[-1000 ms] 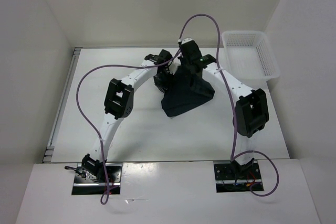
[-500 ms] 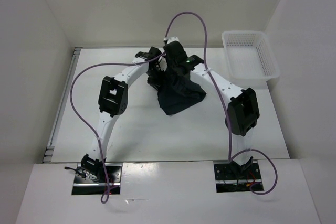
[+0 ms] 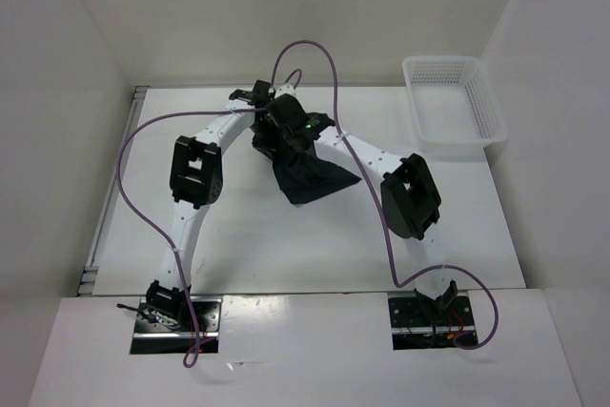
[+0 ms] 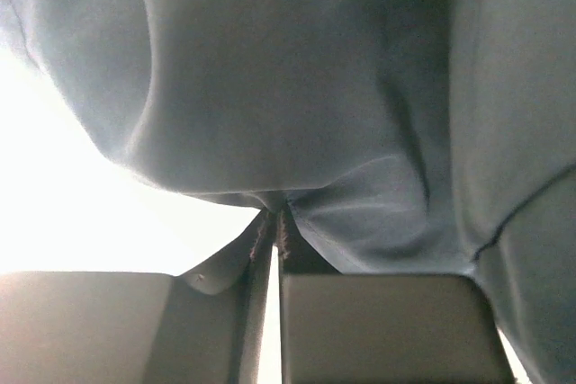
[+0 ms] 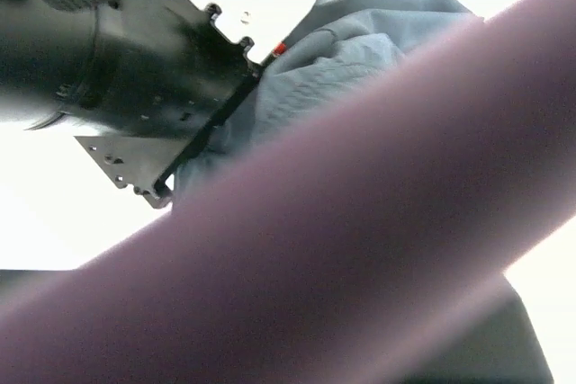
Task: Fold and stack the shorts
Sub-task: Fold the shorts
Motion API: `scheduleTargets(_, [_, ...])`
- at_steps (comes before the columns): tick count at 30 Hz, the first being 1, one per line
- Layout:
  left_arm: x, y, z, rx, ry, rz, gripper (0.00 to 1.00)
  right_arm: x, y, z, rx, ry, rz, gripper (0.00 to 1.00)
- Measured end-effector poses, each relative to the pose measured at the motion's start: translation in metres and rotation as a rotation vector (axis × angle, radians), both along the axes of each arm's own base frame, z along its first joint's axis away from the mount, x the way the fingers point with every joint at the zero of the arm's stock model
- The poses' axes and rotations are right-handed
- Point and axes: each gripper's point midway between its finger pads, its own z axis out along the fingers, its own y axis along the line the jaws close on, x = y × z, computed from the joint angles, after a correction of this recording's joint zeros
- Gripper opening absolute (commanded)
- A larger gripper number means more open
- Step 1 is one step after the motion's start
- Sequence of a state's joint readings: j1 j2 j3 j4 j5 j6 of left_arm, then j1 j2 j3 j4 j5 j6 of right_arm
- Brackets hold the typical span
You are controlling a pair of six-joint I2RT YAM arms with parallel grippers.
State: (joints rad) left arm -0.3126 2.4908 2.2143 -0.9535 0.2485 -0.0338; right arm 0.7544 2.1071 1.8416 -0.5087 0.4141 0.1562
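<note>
The black shorts (image 3: 310, 173) hang in a bunched, pointed bundle over the far middle of the table, their lower tip near the white surface. My left gripper (image 3: 263, 131) is shut on the bundle's low left edge; the left wrist view shows its jaws (image 4: 274, 240) pinched on the hem with fabric (image 4: 297, 87) draped above. My right gripper (image 3: 286, 135) is well above it, and the cloth hangs from it. In the right wrist view its fingers are hidden behind a purple cable (image 5: 360, 249); shorts fabric (image 5: 360, 51) shows.
A white mesh basket (image 3: 448, 145) stands at the far right corner. White walls enclose the table on the left, back and right. Purple cables loop above both arms. My left arm's black wrist (image 5: 135, 51) fills the right wrist view's upper left.
Both grippers have carried the hanging shorts leftward, from the table's centre-right toward centre-left. The bundle has swung with them, and both arms have folded further left.
</note>
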Motion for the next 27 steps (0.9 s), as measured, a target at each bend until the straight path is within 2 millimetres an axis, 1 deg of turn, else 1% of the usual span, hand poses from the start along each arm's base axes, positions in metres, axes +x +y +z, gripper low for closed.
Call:
scheduleTargets(1, [0.001,0.002,0.0,0.009,-0.004,0.003,0.23,0.0,0.003,0.0,0.001,-0.003,0.011,0.43])
scheduleTargets(2, [0.002,0.005,0.0,0.022,-0.008,0.012,0.28,0.0,0.006,0.0,0.0,-0.006,0.029,0.49])
scheduleTargets(4, [0.004,0.014,0.002,0.055,-0.021,0.026,0.37,-0.003,0.015,0.003,0.008,-0.007,0.079,0.59])
scheduleTargets(5, [0.006,0.021,0.002,0.076,-0.029,0.037,0.44,-0.006,0.024,0.007,0.018,-0.002,0.124,0.61])
scheduleTargets(7, [0.011,0.035,0.003,0.108,-0.044,0.06,0.5,-0.014,0.045,0.018,0.051,-0.005,0.216,0.61])
scheduleTargets(8, [0.015,0.045,0.003,0.13,-0.053,0.077,0.52,-0.02,0.058,0.026,0.064,-0.008,0.277,0.61])
scheduleTargets(11, [0.026,0.076,0.003,0.195,-0.083,0.135,0.57,-0.05,0.107,0.056,0.147,-0.019,0.482,0.61])
scheduleTargets(12, [0.029,0.083,0.003,0.212,-0.09,0.15,0.58,-0.059,0.12,0.068,0.171,-0.031,0.539,0.61])
scheduleTargets(13, [0.031,0.093,0.003,0.232,-0.098,0.168,0.6,-0.069,0.131,0.077,0.19,-0.043,0.59,0.6])
scheduleTargets(14, [0.033,0.101,0.005,0.246,-0.106,0.183,0.61,-0.078,0.137,0.083,0.195,-0.053,0.628,0.6])
scheduleTargets(15, [0.034,0.109,0.005,0.268,-0.114,0.197,0.62,-0.085,0.139,0.086,0.19,-0.058,0.65,0.59])
scheduleTargets(16, [0.034,0.117,0.006,0.286,-0.121,0.211,0.64,-0.09,0.137,0.088,0.182,-0.069,0.665,0.57])
scheduleTargets(17, [0.033,0.123,0.008,0.302,-0.126,0.223,0.64,-0.094,0.127,0.087,0.161,-0.069,0.665,0.57])
scheduleTargets(19, [0.033,0.133,0.016,0.327,-0.145,0.241,0.65,-0.099,0.103,0.078,0.117,-0.059,0.648,0.52])
scheduleTargets(20, [0.034,0.135,0.022,0.333,-0.16,0.248,0.65,-0.1,0.088,0.073,0.092,-0.05,0.635,0.5])
scheduleTargets(22, [0.037,0.136,0.043,0.33,-0.205,0.258,0.65,-0.099,0.057,0.061,0.05,-0.035,0.598,0.46])
scheduleTargets(24, [0.039,0.131,0.07,0.292,-0.258,0.26,0.59,-0.098,0.026,0.045,-0.001,-0.016,0.565,0.41])
scheduleTargets(25, [0.037,0.126,0.086,0.259,-0.28,0.254,0.57,-0.096,0.011,0.036,-0.027,-0.007,0.552,0.39])
scheduleTargets(27, [0.027,0.109,0.116,0.162,-0.311,0.216,0.57,-0.093,-0.008,0.018,-0.06,0.013,0.536,0.38])
